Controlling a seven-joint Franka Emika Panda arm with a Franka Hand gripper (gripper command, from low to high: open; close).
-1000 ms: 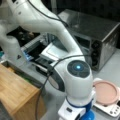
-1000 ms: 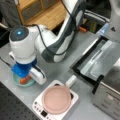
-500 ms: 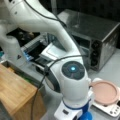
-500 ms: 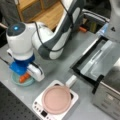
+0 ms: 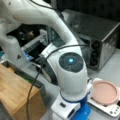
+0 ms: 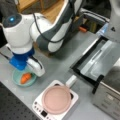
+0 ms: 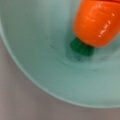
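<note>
An orange toy carrot (image 6: pixel 25 78) with a green stub lies in a shallow teal bowl (image 6: pixel 15 80) on the grey table at a front view's lower left. My gripper (image 6: pixel 30 72) hangs right over the bowl, on a blue and white wrist; its fingers are hidden by the hand. The wrist view looks straight down into the bowl (image 7: pixel 37 50), with the carrot (image 7: pixel 97 23) at the upper right and no fingers showing. In a front view the arm's round joint (image 5: pixel 71 61) blocks the bowl.
A pink pan (image 6: pixel 56 100) sits on a white hob (image 6: pixel 40 110) to the right of the bowl, also seen as the pan (image 5: pixel 105 92). A metal oven (image 5: pixel 100 37) stands behind with its door (image 6: pixel 100 60) open. A wooden block (image 5: pixel 15 92) is near the arm.
The arm's wrist has moved up a little over the bowl. More of the bowl and the carrot now show beneath it.
</note>
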